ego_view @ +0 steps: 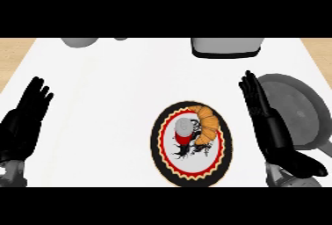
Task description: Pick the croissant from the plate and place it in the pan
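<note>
Resting at the desk's [130, 79] left edge, the left robot hand [26, 118] is open and idle. The croissant [206, 125] lies on the plate's [167, 165] right half. The right robot hand [269, 125], fingers straight, stands between plate and pan [295, 112]; closing in sideways, it could nudge the croissant off.

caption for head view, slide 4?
Croissant on patterned plate, both hands open, pan at right.
</note>
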Action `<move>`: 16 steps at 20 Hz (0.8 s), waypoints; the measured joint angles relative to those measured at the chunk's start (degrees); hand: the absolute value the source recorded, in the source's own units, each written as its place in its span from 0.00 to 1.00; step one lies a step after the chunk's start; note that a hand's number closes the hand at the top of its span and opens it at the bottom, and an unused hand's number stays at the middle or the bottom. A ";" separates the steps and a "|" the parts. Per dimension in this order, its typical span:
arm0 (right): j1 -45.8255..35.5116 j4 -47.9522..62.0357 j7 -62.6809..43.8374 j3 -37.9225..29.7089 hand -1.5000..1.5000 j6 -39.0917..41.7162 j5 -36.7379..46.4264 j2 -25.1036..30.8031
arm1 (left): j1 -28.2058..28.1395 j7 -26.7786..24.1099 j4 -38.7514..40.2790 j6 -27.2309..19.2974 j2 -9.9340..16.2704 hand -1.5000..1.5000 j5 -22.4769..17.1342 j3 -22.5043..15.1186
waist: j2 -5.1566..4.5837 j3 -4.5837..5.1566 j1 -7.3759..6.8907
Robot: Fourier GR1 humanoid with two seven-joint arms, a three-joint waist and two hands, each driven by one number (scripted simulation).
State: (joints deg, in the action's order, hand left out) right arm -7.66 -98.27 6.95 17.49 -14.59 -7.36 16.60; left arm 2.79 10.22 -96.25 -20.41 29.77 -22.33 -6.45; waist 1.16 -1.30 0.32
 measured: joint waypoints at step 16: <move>-7.79 23.57 23.57 -9.45 0.00 31.90 -6.23 13.48 | 0.69 -16.54 2.89 5.17 -12.09 0.50 7.93 -13.62 | -1.55 1.21 -0.80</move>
State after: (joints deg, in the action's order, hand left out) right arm -15.45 -74.70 30.52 8.04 17.31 -13.59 30.08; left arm 3.48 -6.31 -93.37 -15.24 17.68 -14.41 -20.07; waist -0.39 -0.09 -0.48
